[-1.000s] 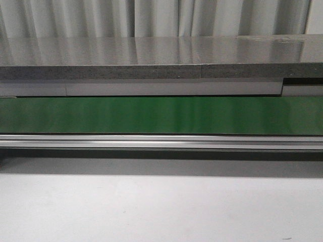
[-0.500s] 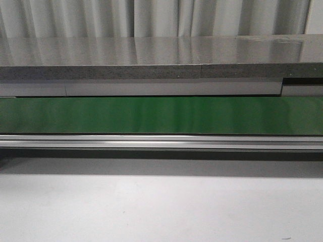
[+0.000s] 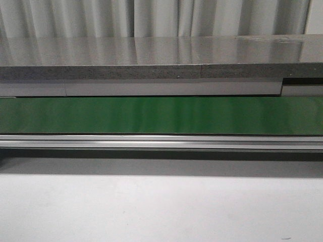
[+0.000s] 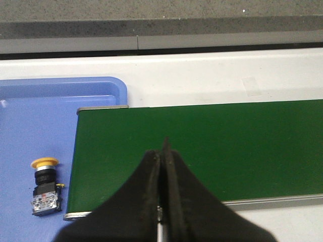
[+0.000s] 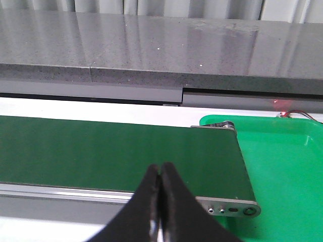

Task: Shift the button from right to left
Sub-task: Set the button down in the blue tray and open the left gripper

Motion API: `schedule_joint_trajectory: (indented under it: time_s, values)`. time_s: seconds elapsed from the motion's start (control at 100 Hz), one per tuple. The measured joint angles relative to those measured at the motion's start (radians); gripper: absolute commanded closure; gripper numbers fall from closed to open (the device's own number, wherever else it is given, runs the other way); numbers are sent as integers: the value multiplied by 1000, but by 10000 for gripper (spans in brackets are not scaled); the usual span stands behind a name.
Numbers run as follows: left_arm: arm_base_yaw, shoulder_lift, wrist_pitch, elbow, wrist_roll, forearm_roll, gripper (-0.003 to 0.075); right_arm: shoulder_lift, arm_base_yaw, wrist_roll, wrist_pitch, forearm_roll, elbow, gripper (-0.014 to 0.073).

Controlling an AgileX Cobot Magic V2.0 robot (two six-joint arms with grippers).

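Button in the blue tray, both tools pressed together.
The button (image 4: pixel 44 186) lies in the blue tray (image 4: pixel 101 88), at 9 o'clock of the green belt (image 4: pixel 212 146); left tool (image 4: pixel 162 151) and right tool (image 5: pixel 159 174) hold nothing.

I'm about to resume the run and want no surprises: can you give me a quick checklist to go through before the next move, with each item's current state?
1. Button located: ok, it lies on its side in the blue tray, seen in the left wrist view.
2. Button at the left end: ok, it sits beside the green belt, not on it.
3. Belt free of parts: ok in all three views.
4. Left gripper empty: ok, fingers closed together with nothing between.
5. Right gripper empty: ok, also closed on nothing.
6. Another button waiting in the green tray: cannot tell, only part of it shows.
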Motion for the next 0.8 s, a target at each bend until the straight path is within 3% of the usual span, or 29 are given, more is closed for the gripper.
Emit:
schedule_joint_trajectory:
  time_s: [0.43, 0.8]
  values:
    - [0, -291, -191, 249, 0, -31, 741, 0, 0, 0, 0, 0, 0, 659]
    - [0, -518, -210, 423, 0, -35, 741, 0, 0, 0, 0, 0, 0, 659]
